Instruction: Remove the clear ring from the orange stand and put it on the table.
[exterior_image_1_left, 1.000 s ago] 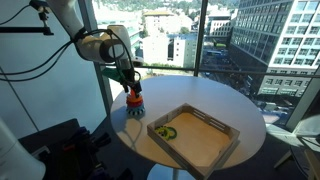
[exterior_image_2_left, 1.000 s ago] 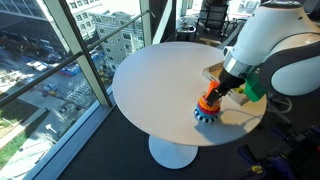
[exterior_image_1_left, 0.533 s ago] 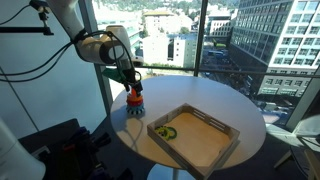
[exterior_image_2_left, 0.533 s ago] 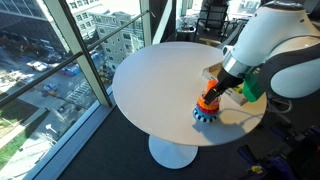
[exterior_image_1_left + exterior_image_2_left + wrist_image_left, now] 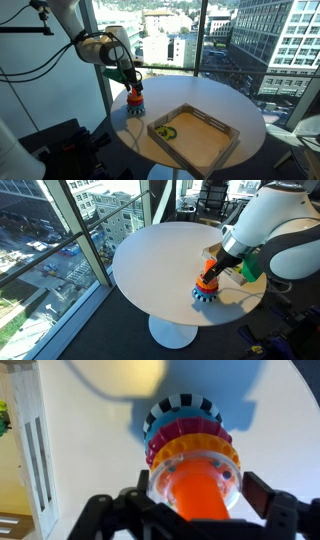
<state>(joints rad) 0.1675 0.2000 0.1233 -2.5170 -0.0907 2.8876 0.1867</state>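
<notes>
While the gripper [image 5: 190,512] hangs directly over the orange stand [image 5: 200,495], its jaws are spread wide and seem to hold the clear ring. In the wrist view one finger sits at 9 o'clock of the peg and the other at 3 o'clock, and both seem to touch the plastic. The clear ring [image 5: 228,468] is on the stand as the uppermost ring, glassy around the orange peg, with a stack of coloured rings [image 5: 185,428] beneath it.

In an exterior view the stand is near the edge of the table [image 5: 150,260], with open white top at about 10 o'clock of it. The wooden tray [image 5: 205,140] lies at roughly 4 o'clock of the stand in an exterior view.

The step in hand looks like the grasp of the clear ring. To do it well:
- Lower only until the pads are level with the ring's rim, not with the coloured rings below.
- Keep the peg centred between the fingers so both pads meet the ring together.
- Close softly, since the ring is probably thin and slippery.
- Lift straight along the peg so the ring does not bind and drag the stand over.
- Set it down on bare table, away from the tray.
</notes>
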